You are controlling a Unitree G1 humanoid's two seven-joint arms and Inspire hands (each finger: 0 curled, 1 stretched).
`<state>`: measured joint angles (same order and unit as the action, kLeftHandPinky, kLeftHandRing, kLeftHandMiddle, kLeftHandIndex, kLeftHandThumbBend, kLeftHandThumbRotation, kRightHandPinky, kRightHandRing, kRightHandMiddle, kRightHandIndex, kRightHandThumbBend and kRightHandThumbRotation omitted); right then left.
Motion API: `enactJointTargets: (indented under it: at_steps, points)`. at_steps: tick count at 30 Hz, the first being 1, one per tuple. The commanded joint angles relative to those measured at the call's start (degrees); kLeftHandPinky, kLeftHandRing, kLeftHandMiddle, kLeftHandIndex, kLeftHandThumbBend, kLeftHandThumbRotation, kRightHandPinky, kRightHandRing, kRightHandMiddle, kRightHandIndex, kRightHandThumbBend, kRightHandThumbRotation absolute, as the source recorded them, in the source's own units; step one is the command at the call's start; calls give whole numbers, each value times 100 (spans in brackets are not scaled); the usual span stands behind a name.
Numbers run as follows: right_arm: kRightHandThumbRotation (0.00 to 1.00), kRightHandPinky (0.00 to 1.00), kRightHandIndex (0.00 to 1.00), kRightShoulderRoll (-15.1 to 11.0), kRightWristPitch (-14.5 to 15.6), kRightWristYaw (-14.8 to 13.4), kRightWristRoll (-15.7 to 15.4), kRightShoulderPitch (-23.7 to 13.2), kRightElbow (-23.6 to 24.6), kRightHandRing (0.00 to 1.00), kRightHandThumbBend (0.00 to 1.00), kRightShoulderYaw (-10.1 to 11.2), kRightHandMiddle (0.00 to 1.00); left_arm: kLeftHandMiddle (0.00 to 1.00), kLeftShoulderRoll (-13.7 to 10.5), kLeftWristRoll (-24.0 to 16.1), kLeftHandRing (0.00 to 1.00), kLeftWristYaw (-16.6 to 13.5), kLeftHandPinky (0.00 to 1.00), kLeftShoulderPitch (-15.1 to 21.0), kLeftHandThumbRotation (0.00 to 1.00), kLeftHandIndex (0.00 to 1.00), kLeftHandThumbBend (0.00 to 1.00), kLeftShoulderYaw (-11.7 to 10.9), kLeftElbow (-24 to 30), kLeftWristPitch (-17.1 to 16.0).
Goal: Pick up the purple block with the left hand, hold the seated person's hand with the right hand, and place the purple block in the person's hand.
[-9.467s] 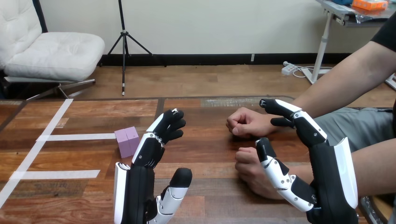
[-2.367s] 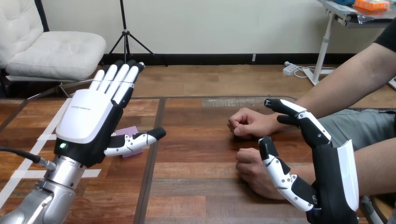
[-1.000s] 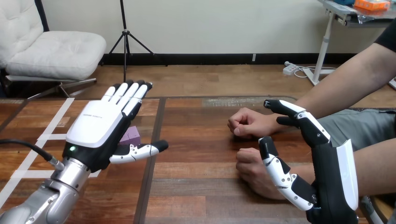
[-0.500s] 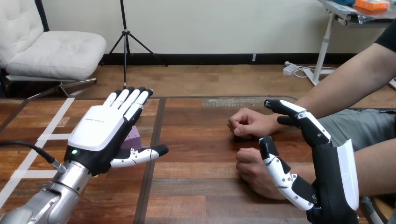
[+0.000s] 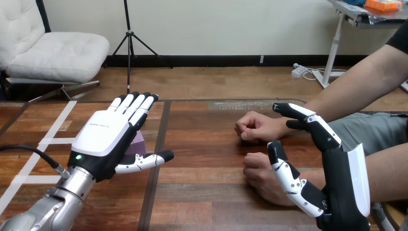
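lower right of the frame, your right hand (image 5: 339, 185) has not moved. its fingers stay released, thumb low and the rest arched past the person's nearer fist (image 5: 259, 174), with nothing curled round it, so that hold is not yet made. at left centre, your left hand (image 5: 103, 137) has sunk toward the desk (image 5: 211, 192) over the last moments, its back toward you, fingers straight and released, thumb out to the right. the purple block (image 5: 139, 143) sits on the desk just behind that palm, only a sliver showing, ungrasped. i'd judge you are not lined up to close on it. farther back, the person's other fist (image 5: 254, 126) rests on the desk.
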<state>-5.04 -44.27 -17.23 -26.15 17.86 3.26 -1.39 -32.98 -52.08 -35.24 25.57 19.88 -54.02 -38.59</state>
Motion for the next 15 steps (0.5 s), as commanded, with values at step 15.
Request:
enactJointTargets:
  at_steps: [15]
  points:
    - [45,71,73,-59,21,0,-10,-286,79,77,36,55,77,100,70,130,100,-132,100,677,100,100,74,108,-256,162]
